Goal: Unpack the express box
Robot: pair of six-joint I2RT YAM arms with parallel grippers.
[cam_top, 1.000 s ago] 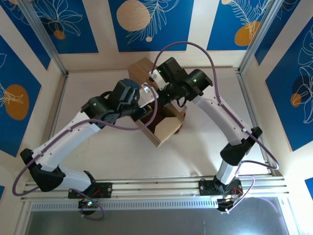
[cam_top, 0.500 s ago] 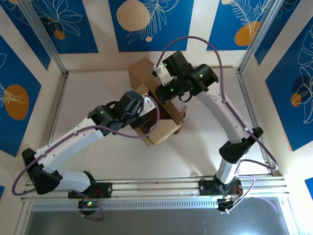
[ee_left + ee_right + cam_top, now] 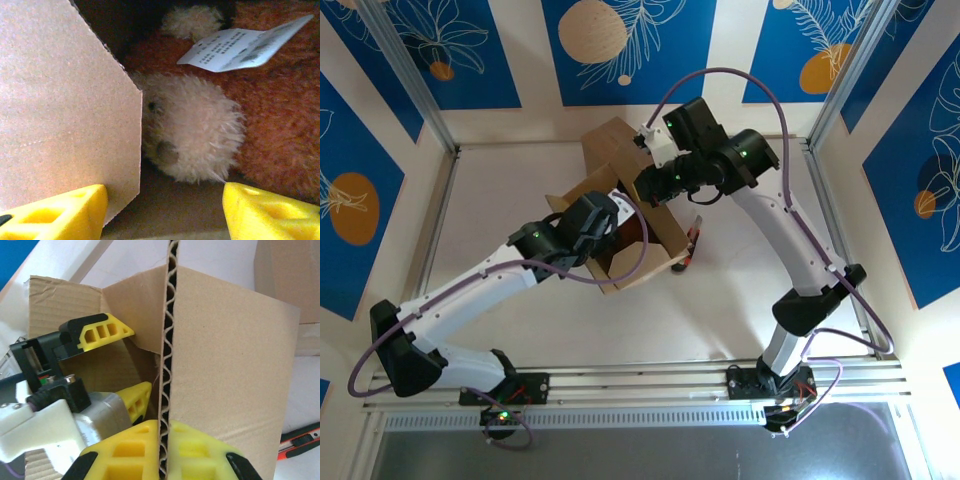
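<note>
I am watching the express box [image 3: 665, 238] sitting open near the middle of the pale table [image 3: 510, 170], just in front of another brown cardboard shape [image 3: 605, 145] at the far side; I cannot tell whether that one is separate. The right gripper [image 3: 164, 452] is pinching one upright flap [image 3: 225, 375] of the box, its yellow fingers [image 3: 130, 450] pressing flat against both faces of the corrugated edge. The left gripper [image 3: 165, 210] is reaching into the box mouth with its fingers spread wide and nothing between them. Just ahead of it a plush toy [image 3: 192, 132], cream and rust-brown, is lying inside with a white printed tag [image 3: 245, 45] resting on its fur. An orange and black cutter [image 3: 692, 252] is lying on the table, touching the box's right side. Blue wall panels [image 3: 625, 45] with white leaves and orange discs are enclosing the table on three sides, separated by cream strips and slim metal posts [image 3: 415, 85]. An aluminium rail [image 3: 640, 385] is running along the near edge, carrying both arm bases.
</note>
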